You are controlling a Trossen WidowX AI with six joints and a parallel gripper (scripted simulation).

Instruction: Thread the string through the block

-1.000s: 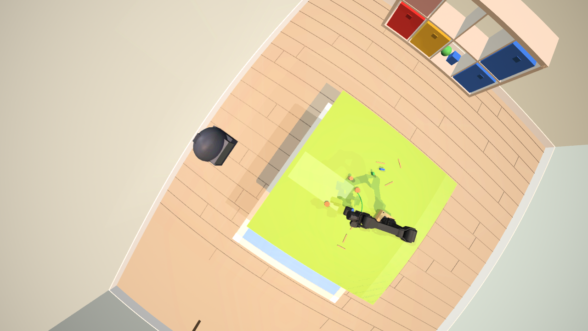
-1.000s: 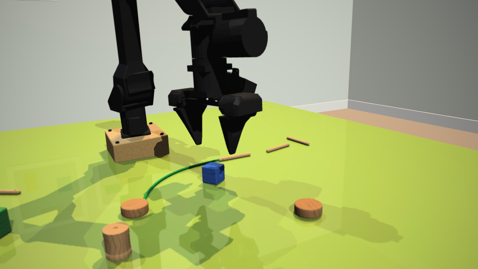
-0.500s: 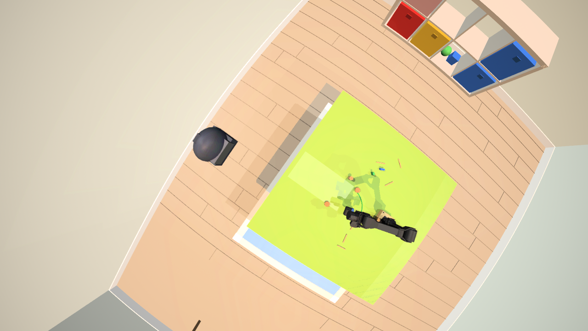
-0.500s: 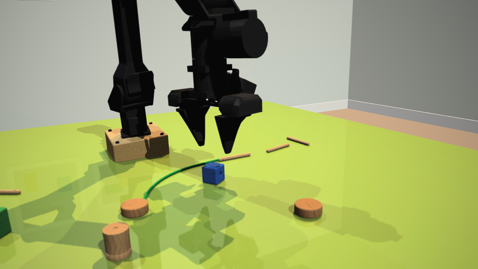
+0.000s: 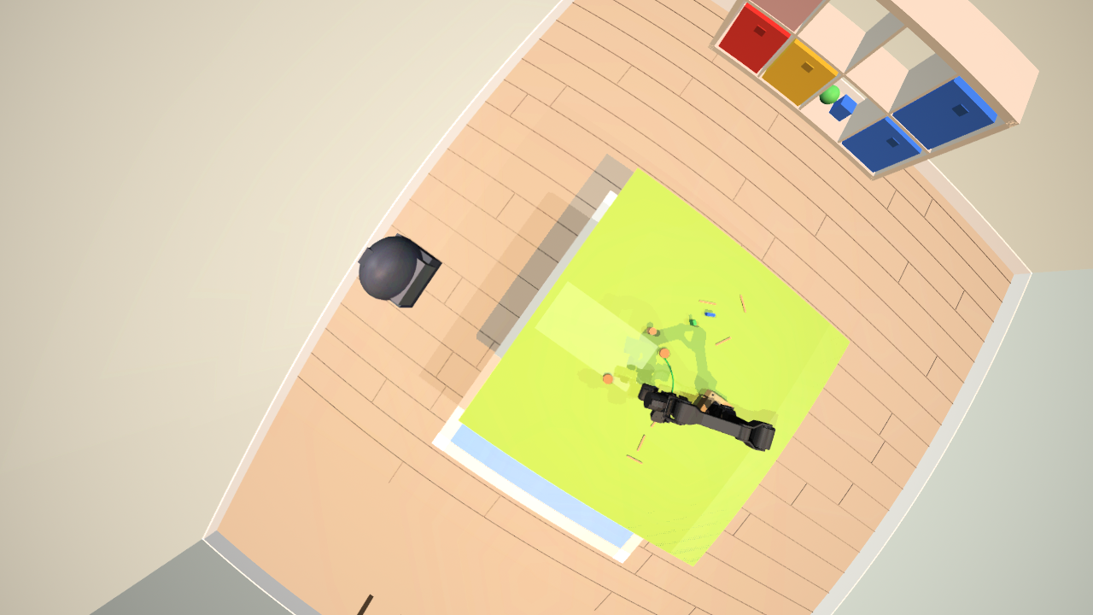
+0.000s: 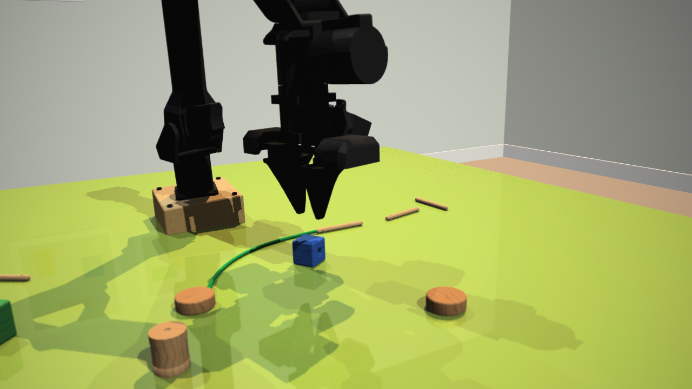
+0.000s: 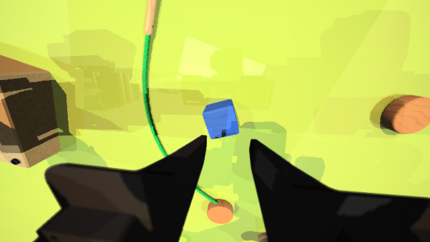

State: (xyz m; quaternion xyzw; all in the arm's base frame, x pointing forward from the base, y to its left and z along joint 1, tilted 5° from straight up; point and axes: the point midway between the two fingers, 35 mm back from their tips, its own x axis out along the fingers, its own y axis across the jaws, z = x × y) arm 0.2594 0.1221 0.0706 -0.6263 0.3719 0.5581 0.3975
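Partly narrowed and holding nothing, the end effector (image 6: 311,213) hangs above the blue block on the bench (image 6: 532,251), apparently pre-sized to pinch something as thin as the stick.

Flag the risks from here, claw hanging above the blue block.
1. The claw hangs half-closed and empty above the blue block, not the stick; descending here would likely hit the block.
2. The blue block sits close beside the string; the fingertips could knock it.
3. Two loose sticks lie just beyond the right one, easy to mistake.
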